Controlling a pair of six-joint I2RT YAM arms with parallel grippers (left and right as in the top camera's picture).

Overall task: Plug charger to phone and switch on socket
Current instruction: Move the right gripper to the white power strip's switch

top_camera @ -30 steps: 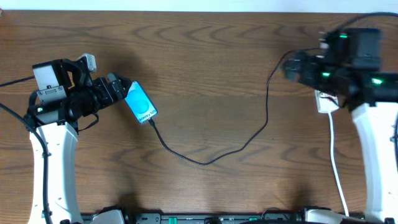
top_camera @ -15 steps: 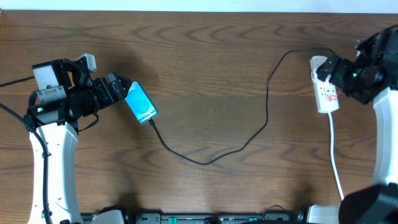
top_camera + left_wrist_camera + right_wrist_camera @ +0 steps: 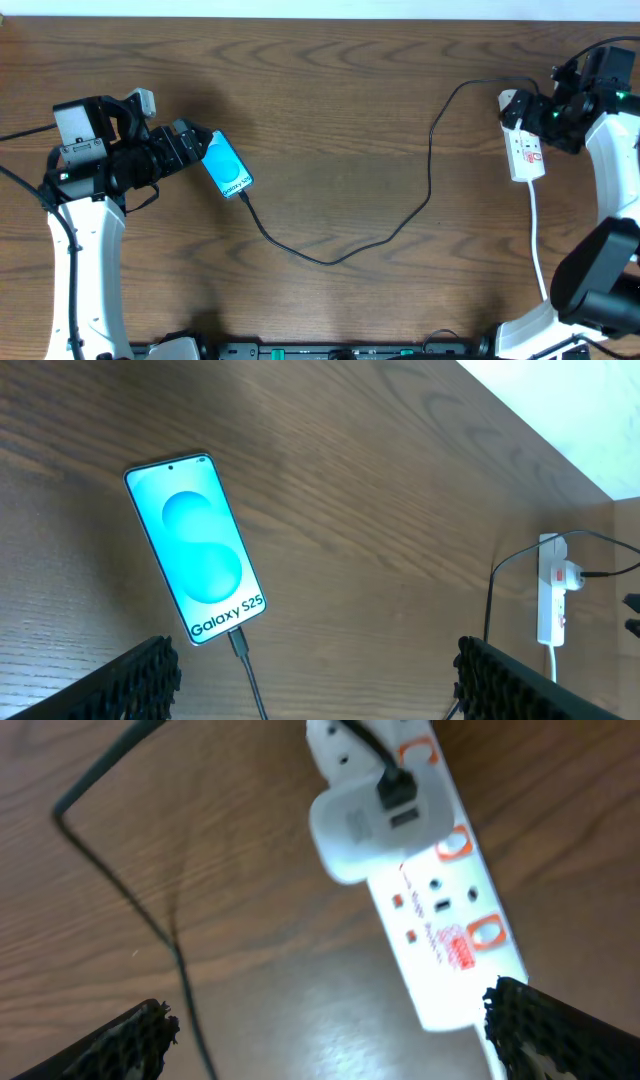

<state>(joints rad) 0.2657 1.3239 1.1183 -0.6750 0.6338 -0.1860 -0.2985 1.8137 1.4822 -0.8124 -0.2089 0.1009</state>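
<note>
The phone (image 3: 228,166) lies face up on the table, its cyan screen lit; it also shows in the left wrist view (image 3: 200,560). The black charger cable (image 3: 330,260) has its tip in the phone's lower end (image 3: 237,641) and runs right and up to the socket strip (image 3: 523,140). In the right wrist view a white adapter (image 3: 365,830) sits in the strip (image 3: 440,910) with the cable's black plug in it. My left gripper (image 3: 192,145) is open and empty just left of the phone, and so it appears in its wrist view (image 3: 320,690). My right gripper (image 3: 540,112) is open above the strip's upper part, with its right finger over the strip's end (image 3: 330,1045).
The strip's thick white cord (image 3: 538,240) runs down to the table's front edge at the right. The cable's loop crosses the middle of the brown wooden table (image 3: 330,100). The table's far edge meets a white wall.
My right arm has come down and moved right, still over the strip, which uncovered more of it. The left arm, phone and cable have not moved.
</note>
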